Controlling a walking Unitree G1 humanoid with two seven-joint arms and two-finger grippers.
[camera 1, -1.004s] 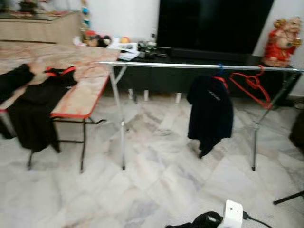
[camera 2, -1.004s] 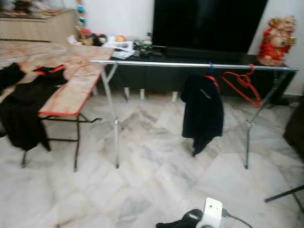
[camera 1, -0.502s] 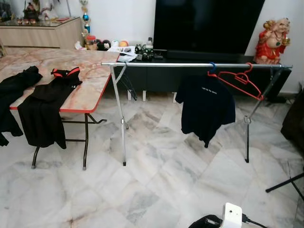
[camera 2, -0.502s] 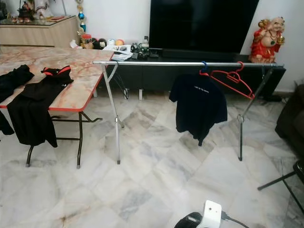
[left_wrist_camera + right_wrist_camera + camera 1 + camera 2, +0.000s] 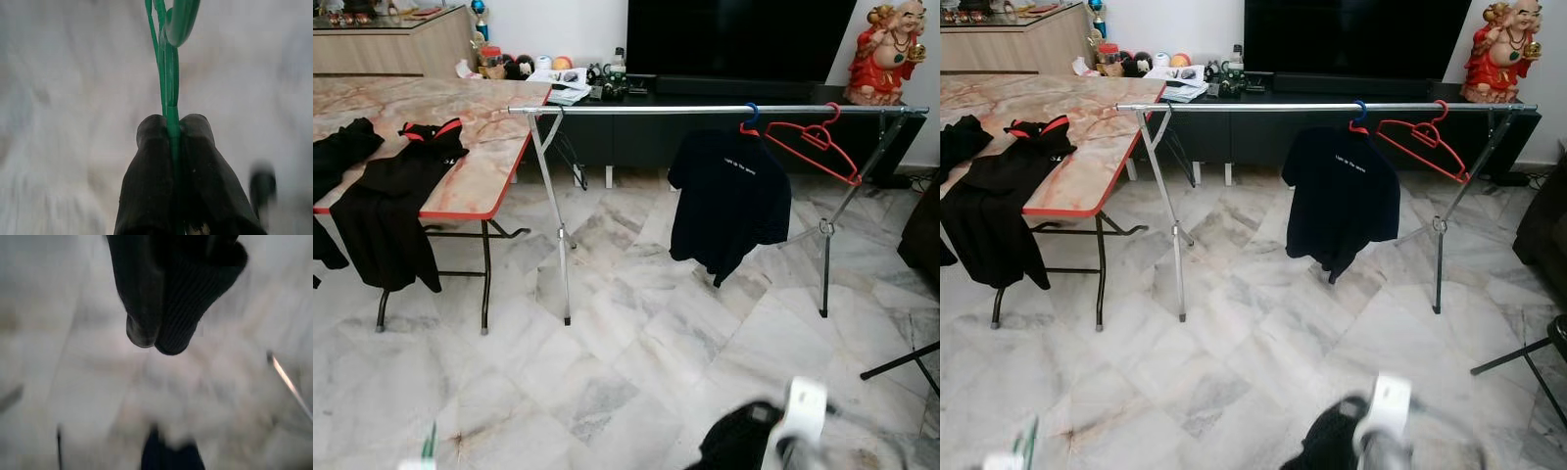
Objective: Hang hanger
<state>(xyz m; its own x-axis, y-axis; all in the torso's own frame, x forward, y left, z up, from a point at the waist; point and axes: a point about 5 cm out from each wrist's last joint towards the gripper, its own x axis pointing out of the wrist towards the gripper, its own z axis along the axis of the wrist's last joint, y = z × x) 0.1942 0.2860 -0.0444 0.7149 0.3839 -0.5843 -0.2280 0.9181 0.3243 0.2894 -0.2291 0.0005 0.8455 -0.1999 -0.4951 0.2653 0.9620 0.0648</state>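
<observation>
Left wrist view: the left gripper (image 5: 171, 128) has its jaws clamped tight on a green hanger (image 5: 168, 63), the hook curling away past the fingertips over pale marble floor (image 5: 646, 362). In the right wrist view the right gripper (image 5: 155, 335) has its jaws pressed together, holding nothing, though the picture is blurred. Ahead, the rail (image 5: 705, 110) spans the room, carrying a dark shirt (image 5: 729, 211) on a blue hook and, just beside it, a bare red hanger (image 5: 815, 147). On the robot's left, the desk (image 5: 484, 181) bears two black garments (image 5: 386, 211) draped over its edge.
</observation>
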